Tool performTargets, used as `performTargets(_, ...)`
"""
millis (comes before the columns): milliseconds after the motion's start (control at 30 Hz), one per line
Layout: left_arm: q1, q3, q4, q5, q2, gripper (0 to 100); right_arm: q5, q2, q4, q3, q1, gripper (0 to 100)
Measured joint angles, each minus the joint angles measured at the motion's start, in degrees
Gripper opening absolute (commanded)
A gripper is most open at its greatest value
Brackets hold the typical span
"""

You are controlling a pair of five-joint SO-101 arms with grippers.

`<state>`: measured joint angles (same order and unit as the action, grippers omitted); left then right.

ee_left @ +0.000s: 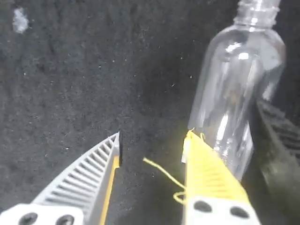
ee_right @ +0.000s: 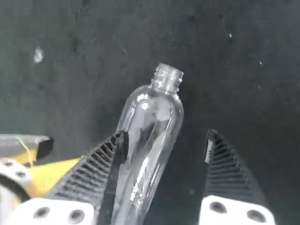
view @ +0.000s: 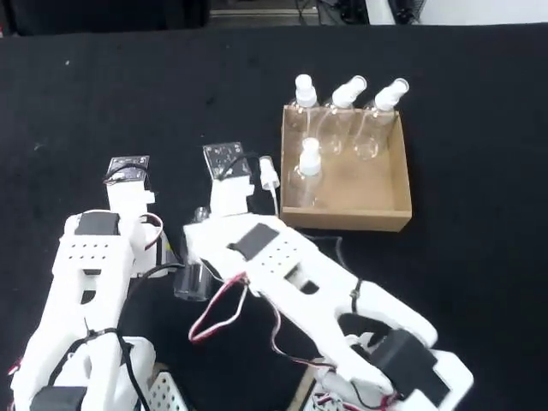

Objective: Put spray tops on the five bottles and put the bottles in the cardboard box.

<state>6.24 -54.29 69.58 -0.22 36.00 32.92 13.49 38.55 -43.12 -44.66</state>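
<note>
An uncapped clear bottle (ee_right: 150,126) lies on the black table between the open fingers of my right gripper (ee_right: 166,136), resting against one black finger (ee_right: 101,164). My left gripper (ee_left: 152,140) stands open just beside it with nothing between its fingers; the bottle (ee_left: 236,89) lies outside its yellow finger (ee_left: 206,173). From above, the bottle (view: 192,281) shows between the two arms. A loose white spray top (view: 269,174) with its tube lies just left of the cardboard box (view: 347,219). Several bottles with spray tops (view: 308,171) lie in the box.
Both white arms crowd the near left and middle of the table. Two tagged wrist plates (view: 128,167) (view: 224,159) stand over the grippers. The box sits at the right, with bare black cloth around it and at the far left.
</note>
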Motion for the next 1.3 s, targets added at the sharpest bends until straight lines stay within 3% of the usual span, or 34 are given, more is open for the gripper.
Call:
performTargets(933, 10.4, 0.0, 0.0, 0.0, 0.5, 21, 1.2, -17.3, 0.2, 11.7, 0.0, 22.7)
performTargets(1067, 10.9, 0.0, 0.0, 0.0, 0.5, 21, 1.2, -17.3, 3.0, 11.8, 0.0, 10.3)
performTargets(1200, 10.9, 0.0, 0.0, 0.0, 0.5, 21, -6.2, -17.8, 5.1, 14.1, 0.1, 1.6)
performTargets(1300, 10.9, 0.0, 0.0, 0.0, 0.5, 21, -15.6, -17.8, 5.2, 14.3, 0.0, 1.5)
